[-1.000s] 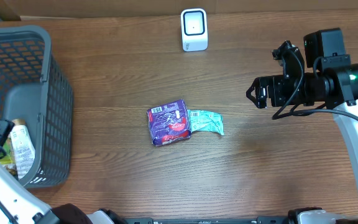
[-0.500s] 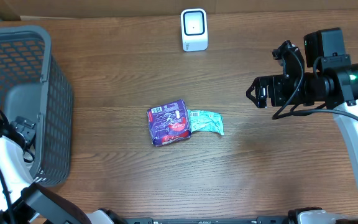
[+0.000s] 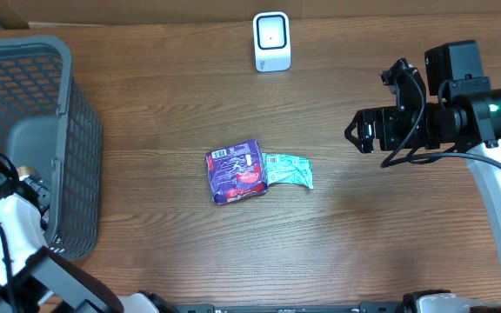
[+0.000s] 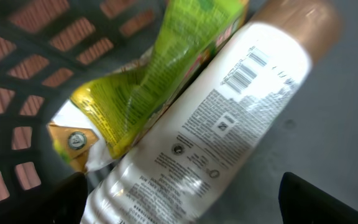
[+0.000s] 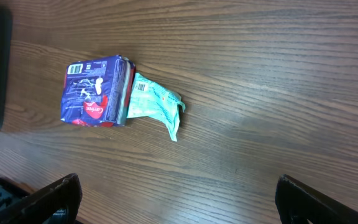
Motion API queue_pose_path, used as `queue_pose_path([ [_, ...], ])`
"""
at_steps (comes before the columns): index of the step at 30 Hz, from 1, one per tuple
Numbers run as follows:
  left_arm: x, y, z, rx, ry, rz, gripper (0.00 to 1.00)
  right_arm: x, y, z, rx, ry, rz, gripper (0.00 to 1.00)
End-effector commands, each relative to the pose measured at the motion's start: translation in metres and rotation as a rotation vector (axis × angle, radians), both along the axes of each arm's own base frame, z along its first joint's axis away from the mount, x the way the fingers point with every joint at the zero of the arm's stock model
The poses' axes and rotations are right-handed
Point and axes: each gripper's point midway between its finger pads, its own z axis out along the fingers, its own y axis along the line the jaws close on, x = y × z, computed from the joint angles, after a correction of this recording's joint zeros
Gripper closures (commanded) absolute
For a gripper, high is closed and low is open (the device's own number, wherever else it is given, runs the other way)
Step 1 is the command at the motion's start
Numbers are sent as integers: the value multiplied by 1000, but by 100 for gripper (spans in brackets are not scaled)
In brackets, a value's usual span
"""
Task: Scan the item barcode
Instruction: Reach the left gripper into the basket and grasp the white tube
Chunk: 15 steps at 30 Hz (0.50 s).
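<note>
On desk, centre: purple packet (image 3: 236, 171), touching teal sachet (image 3: 289, 169); printed code visible on each.
Desk far edge: scanner (image 3: 271, 41), well apart from both.
Left hand (image 4: 201, 198): inside basket (image 3: 68, 130), fingers spread wide over white bottle (image 4: 229, 124) and green pouch (image 4: 166, 74), gripping nothing.
Right hand (image 5: 188, 202): fully spread, empty, above desk.

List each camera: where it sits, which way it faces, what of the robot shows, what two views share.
Overhead: above the table, facing straight down; basket, scanner, left arm and right arm show.
Left wrist: on the left arm, aimed into the basket at a white bottle and green pouch; left fingertips at bottom corners.
Right wrist: on the right arm, looking down at the table; right fingertips at bottom corners.
Shared: overhead and right wrist both show purple packet and teal packet.
</note>
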Motion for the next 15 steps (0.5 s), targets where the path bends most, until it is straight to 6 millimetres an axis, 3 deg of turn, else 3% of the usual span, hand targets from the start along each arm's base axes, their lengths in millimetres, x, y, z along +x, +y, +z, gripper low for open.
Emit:
queue_pose_path([
  [1, -10, -1, -31, -38, 104, -7, 10, -1, 3, -6, 2, 15, 8, 0],
  [3, -13, -4, -49, -78, 142, -8, 11, 0, 3, -7, 2, 21, 8, 0],
  [7, -13, -6, -57, -100, 149, -3, 21, 0, 3, -9, 2, 26, 8, 0],
  [10, -11, -5, -57, -100, 139, -3, 45, 0, 3, -9, 2, 26, 8, 0],
  [13, -3, -10, -58, -129, 97, -24, 84, 0, 3, -9, 2, 26, 8, 0],
  [15, 4, -14, -59, -155, 64, -41, 96, 0, 3, -9, 2, 26, 8, 0],
])
